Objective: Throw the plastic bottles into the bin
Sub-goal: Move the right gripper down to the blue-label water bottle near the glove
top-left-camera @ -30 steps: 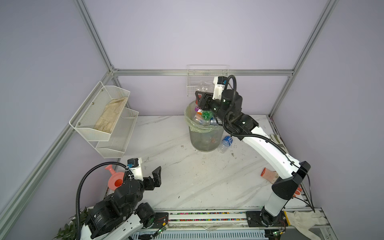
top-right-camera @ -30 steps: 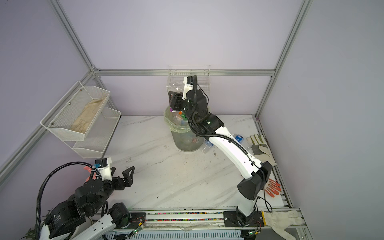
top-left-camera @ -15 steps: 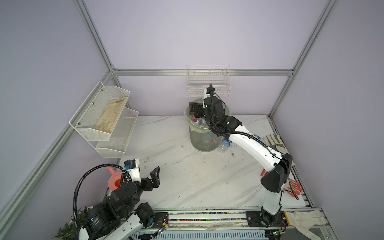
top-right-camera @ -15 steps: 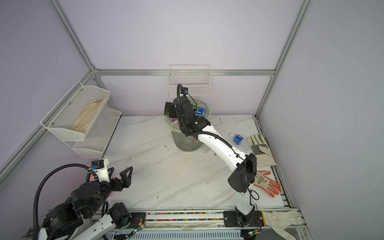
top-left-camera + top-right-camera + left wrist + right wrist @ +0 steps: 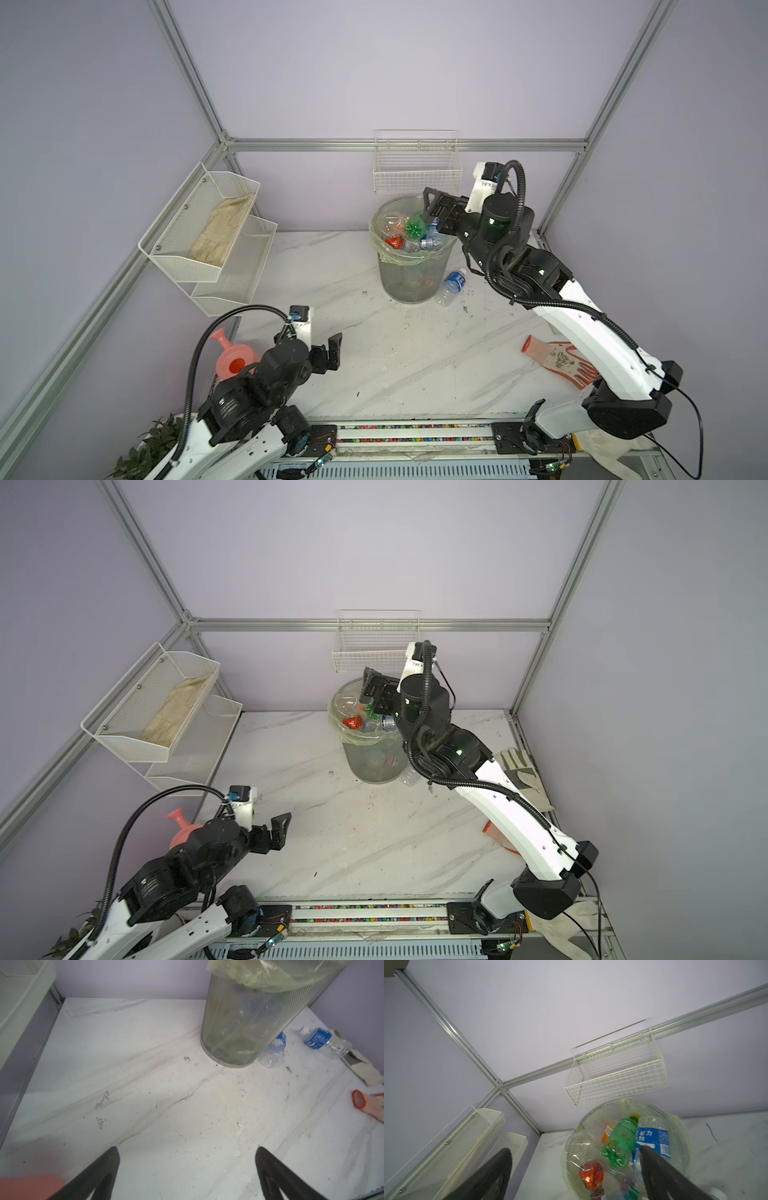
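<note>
Most of the plastic bottles lay heaped inside the bin (image 5: 409, 282), a round grey mesh wastebasket with a pale green liner standing at the back of the marble table (image 5: 395, 353). At the top of the heap the right wrist view showed a green-tinted bottle (image 5: 618, 1142), a blue-labelled bottle (image 5: 654, 1140), an orange-labelled bottle (image 5: 607, 1132) and a red-labelled bottle (image 5: 591, 1176). Two more blue-labelled bottles lay on the table: one on its side against the bin's base (image 5: 451, 286), the other (image 5: 324, 1042) further off beside a white glove (image 5: 363, 1066).

The right gripper (image 5: 432, 212) hung over the bin's mouth with its jaws spread wide and nothing between them. The left gripper (image 5: 330, 353) was well apart from the bin, above the front left of the table, jaws likewise apart and empty, just beside a pink watering can (image 5: 232, 361).

An orange-cuffed glove (image 5: 557, 357) lay under the right arm. A white wire wall basket (image 5: 415, 174) hung behind the bin, and a white two-tier mesh rack (image 5: 208, 232) was fixed to the left wall
</note>
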`<state>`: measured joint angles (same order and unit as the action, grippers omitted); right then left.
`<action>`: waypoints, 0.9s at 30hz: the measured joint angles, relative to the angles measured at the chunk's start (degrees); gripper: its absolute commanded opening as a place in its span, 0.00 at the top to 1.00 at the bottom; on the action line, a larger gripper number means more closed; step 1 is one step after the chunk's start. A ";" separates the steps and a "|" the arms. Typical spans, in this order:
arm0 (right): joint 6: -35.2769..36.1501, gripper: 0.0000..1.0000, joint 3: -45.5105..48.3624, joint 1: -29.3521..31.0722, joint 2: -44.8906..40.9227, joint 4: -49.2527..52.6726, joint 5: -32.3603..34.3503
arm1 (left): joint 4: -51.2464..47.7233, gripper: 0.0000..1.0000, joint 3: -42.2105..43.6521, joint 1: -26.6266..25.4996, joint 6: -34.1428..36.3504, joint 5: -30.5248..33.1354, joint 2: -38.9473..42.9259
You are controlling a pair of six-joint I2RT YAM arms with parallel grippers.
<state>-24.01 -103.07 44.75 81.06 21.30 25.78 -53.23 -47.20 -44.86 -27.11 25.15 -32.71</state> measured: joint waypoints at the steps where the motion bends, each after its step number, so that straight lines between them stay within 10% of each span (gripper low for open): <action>1: -1.29 0.03 1.36 -3.02 -1.36 1.88 -1.18 | 0.81 0.00 -0.02 -0.59 0.37 -0.92 -3.19; 8: -5.81 0.03 13.86 -38.12 0.46 8.74 -11.58 | 7.72 0.00 -1.53 -12.90 2.78 -0.42 -15.32; 27: -4.17 0.03 15.43 -51.76 28.22 10.95 -14.43 | 10.19 0.00 -1.29 -17.53 0.37 2.36 4.55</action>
<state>-28.18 -87.64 -7.01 109.27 32.25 11.35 -43.05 -48.49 -62.39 -26.74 27.51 -28.16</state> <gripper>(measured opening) 0.975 0.998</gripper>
